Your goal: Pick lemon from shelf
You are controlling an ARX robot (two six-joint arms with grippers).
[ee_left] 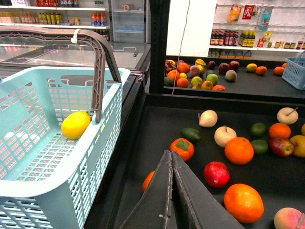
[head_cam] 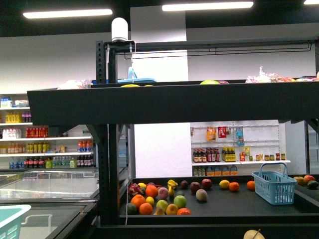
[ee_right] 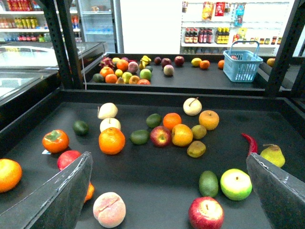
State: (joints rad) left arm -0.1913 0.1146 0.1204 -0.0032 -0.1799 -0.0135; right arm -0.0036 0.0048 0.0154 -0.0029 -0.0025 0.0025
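— Supermarket aisles with white bottle racks [head_cam: 47,147] frame the scene; where is the lemon [ee_left: 75,125]?

— Lying inside a pale blue basket [ee_left: 57,167] beside the black shelf [ee_left: 157,124], seen from the left wrist, just by the basket's grey handle [ee_left: 99,81].

— And the left end effector [ee_left: 172,191]?

— Its dark fingers meet in a closed wedge above the deck, holding nothing, with an orange [ee_left: 243,202] and a red apple [ee_left: 217,173] near.

— The right one?

— The right end effector [ee_right: 176,191] stands wide open and empty over scattered fruit; a peach [ee_right: 109,209] and a green apple [ee_right: 235,184] lie between its fingers.
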